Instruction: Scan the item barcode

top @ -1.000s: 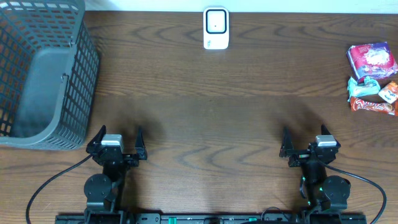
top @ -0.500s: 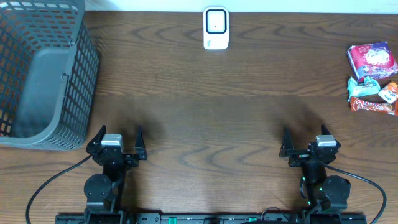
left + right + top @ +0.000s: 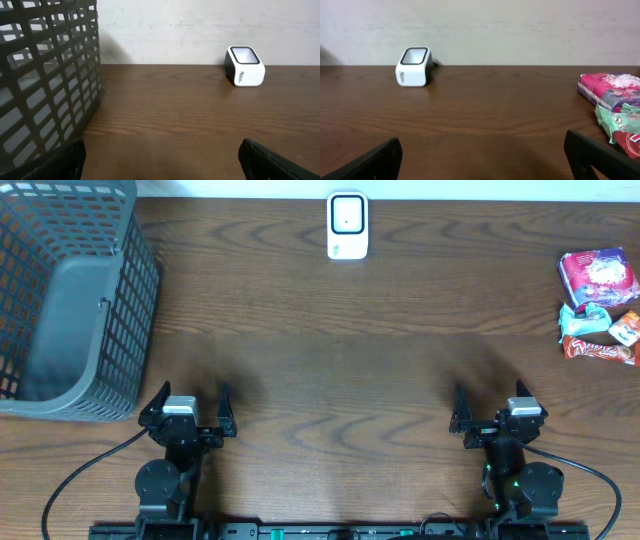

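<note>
- The left gripper and right gripper are seen with fingers spread wide apart, empty.
- The colourful foil snack packets are seen lying at the far right, well apart from the white boxy scanner.

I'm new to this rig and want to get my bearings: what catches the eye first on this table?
A large grey plastic mesh basket fills the far left corner. A small white box-shaped barcode scanner stands alone at the middle of the far edge, and a pile of bright pink, green and orange snack packets lies at the right edge.
</note>
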